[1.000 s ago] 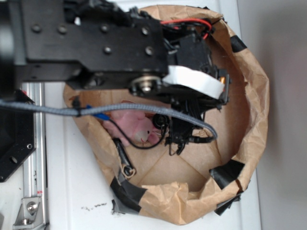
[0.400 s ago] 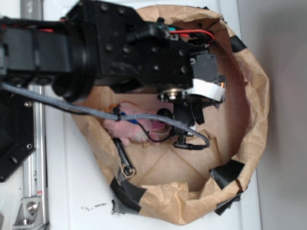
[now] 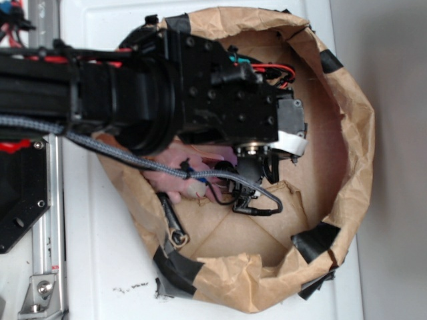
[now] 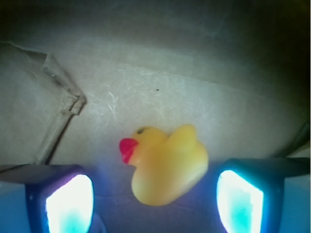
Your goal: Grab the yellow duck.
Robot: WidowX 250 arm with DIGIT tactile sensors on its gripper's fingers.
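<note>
In the wrist view the left fingertip (image 4: 68,201) sits beside the beak, the yellow duck (image 4: 167,167) lies on the brown floor between the spread, empty pads, and the gripper (image 4: 154,204) is centred for closing. From outside, the arm hides it inside the paper bag (image 3: 357,127), near the pink plush (image 3: 179,160).

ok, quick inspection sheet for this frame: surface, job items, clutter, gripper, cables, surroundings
Surface: crumpled brown paper bin patched with black tape, on a white table.
Job's things: yellow duck lies on the bin floor, beak pointing left in the wrist view; hidden under the arm in the exterior view.
Clutter: pink plush, partly covered by the arm.
Grippers: gripper open, one finger on each side of the duck, not touching it.
Cables: grey braided cable and red wires on the arm.
Surroundings: metal rail left of the table.
</note>
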